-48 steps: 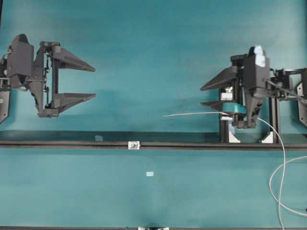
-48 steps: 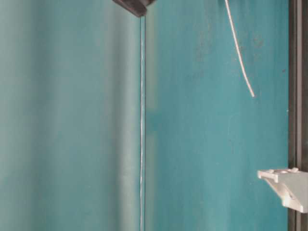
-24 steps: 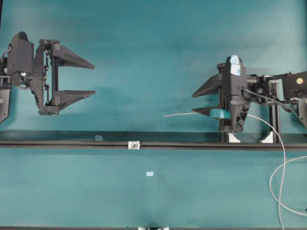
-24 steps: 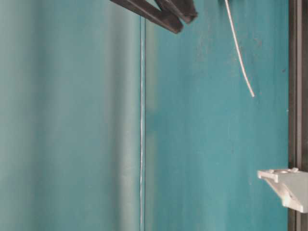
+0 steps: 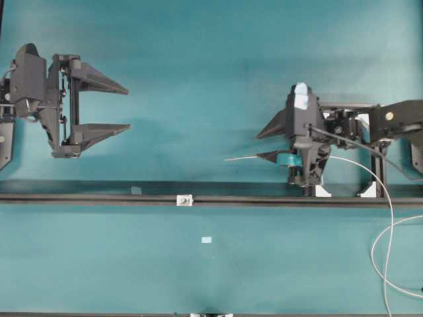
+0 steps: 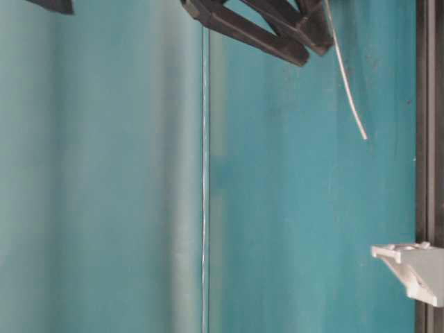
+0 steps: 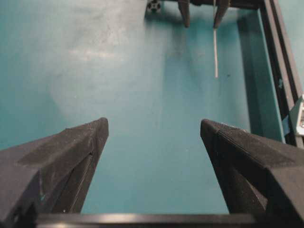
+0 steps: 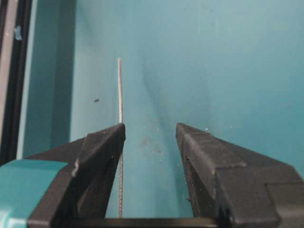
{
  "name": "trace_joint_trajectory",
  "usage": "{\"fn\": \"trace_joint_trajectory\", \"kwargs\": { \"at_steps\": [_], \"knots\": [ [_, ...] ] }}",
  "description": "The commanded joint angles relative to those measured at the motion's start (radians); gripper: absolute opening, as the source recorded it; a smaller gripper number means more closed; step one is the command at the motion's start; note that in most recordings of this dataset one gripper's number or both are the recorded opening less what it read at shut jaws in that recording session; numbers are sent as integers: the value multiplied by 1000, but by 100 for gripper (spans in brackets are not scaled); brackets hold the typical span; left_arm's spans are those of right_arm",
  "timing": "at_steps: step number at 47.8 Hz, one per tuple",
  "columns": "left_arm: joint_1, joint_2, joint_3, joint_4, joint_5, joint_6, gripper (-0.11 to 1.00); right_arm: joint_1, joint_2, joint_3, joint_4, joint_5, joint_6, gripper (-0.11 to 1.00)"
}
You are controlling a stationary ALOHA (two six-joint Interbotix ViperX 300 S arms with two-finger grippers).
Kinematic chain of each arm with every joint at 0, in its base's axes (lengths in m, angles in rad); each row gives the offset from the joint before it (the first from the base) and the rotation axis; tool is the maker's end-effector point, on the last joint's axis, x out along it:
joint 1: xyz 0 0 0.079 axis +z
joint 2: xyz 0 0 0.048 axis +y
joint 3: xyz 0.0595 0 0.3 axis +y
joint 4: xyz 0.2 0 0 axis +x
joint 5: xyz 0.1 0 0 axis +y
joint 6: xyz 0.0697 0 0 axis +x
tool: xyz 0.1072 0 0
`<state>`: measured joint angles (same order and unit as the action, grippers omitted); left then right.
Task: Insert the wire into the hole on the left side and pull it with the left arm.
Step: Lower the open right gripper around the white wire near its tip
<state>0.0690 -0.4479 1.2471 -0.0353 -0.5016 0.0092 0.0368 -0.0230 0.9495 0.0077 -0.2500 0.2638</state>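
The right gripper (image 8: 149, 135), black with a teal finger part, stands open around the thin pale grey wire (image 5: 248, 158), gripping nothing. Step in hand: securing the wire. Next, it must close, then aim the tip at the small white-silver bracket hole (image 5: 184, 199) on the black rail (image 5: 79, 198). The all-black left gripper (image 5: 125, 107) waits wide open, empty.

L gripper (image 7: 154, 130) open wide, both black fingers (image 7: 61, 156) low in the frame w/ bare teal table (image 7: 142, 95) between them. Far ahead, slightly right of the gap's centre: wire (image 7: 215, 52), thin & pale, free end pointing back toward the gripper. R gripper (image 7: 202, 12) tips at its far end, wire by the right-hand tip. Black rail (image 7: 280, 61) runs along the right. Small white bracket (image 7: 300, 118) at the edge past the right finger.
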Motion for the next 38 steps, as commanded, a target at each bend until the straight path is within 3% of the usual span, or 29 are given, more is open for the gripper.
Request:
{"fn": "trace_joint_trajectory", "kwargs": {
  "at_steps": [1, 38],
  "knots": [
    [6, -3, -5, -2, -5, -2, 61, 2, 5, -25, 2, -12, 2, 61],
    [14, -3, -5, -2, -5, -3, 61, 29, 46, -38, 2, -44, 5, 60]
  ]
}}
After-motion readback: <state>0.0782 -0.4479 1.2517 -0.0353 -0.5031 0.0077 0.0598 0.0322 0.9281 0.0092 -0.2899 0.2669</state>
